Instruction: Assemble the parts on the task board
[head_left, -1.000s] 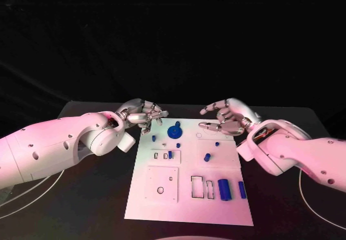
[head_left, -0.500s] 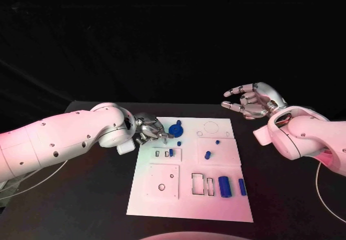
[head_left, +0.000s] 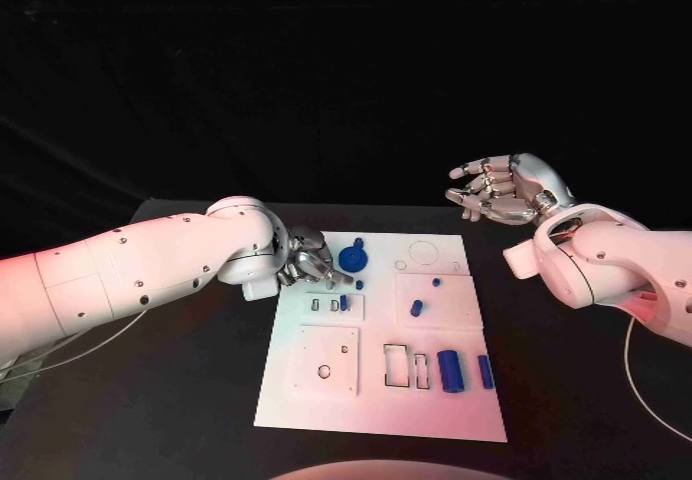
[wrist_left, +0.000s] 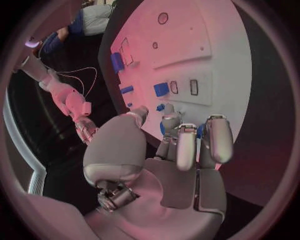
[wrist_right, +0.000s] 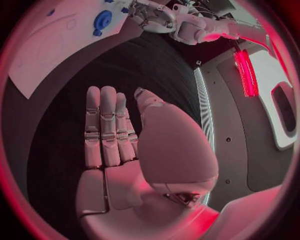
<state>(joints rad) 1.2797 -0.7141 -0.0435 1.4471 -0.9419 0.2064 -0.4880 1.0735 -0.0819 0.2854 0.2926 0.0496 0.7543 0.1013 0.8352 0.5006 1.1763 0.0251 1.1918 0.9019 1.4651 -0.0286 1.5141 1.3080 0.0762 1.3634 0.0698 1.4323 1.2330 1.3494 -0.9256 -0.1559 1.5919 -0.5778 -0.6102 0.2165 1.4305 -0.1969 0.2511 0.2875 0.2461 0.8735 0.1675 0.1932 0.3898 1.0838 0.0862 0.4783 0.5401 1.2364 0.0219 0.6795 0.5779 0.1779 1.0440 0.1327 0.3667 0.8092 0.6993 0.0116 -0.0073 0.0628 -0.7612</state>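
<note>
Withdrawn rightward, right robot hand hangs spread and empty; left robot hand curls beside flat blue disc.

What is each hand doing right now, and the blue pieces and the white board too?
left hand, fingers curled right beside the round blue part; can't tell if it grips.
right hand, up in the air off the board, empty.
round blue part, sitting at the board's far end.
big blue cylinder, lying on its side on the board.
task board, lying flat.
</note>
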